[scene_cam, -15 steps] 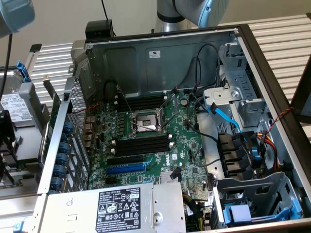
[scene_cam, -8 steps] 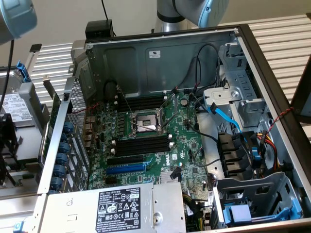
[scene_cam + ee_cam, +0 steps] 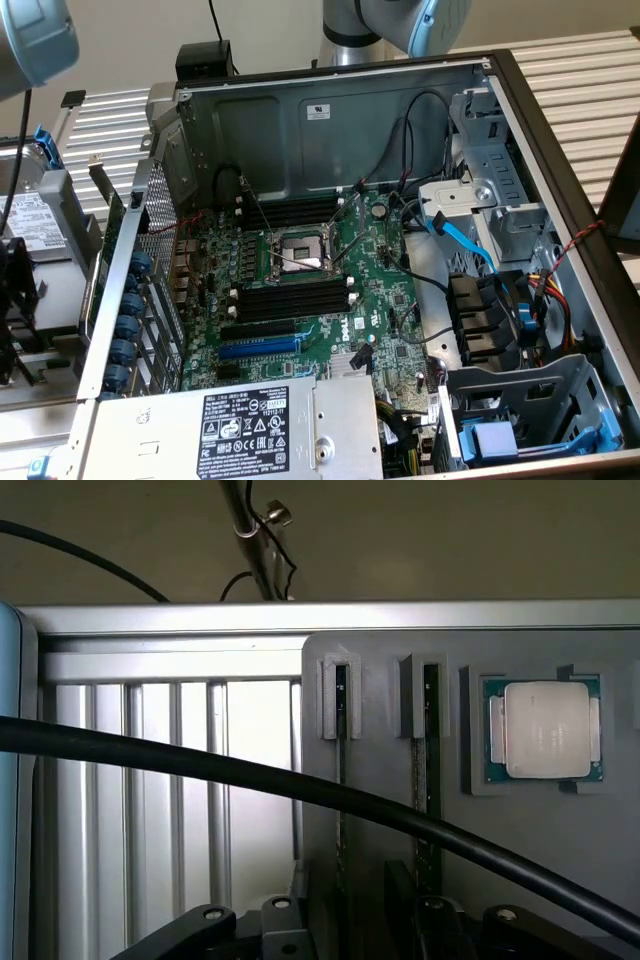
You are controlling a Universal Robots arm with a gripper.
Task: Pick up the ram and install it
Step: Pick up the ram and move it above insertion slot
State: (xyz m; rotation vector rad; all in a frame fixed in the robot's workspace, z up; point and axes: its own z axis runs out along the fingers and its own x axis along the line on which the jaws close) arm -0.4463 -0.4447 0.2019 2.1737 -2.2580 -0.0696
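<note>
In the exterior view the open computer case lay on the slatted table, with my arm above its far wall. Inside, the green motherboard carried the CPU socket at its middle. The far memory slots were black strips beyond the socket, and the near memory slots lay on its other side. A blue slot ran just nearer than those, and the power supply sat at the case's near edge. A blue cable crossed the drive bays on the exterior view's right.

In the wrist view a grey holder rested on the table. One ram stick stood on edge in a groove of the holder. A second ram stick stood in the next groove, parallel to the first and apart from it. A CPU sat in a recess just beside the second ram stick. A black cable passed in front of both sticks. My claw hung over the holder, in line with the sticks. I could not tell how wide the claw stood, or whether it touched either stick.
</note>
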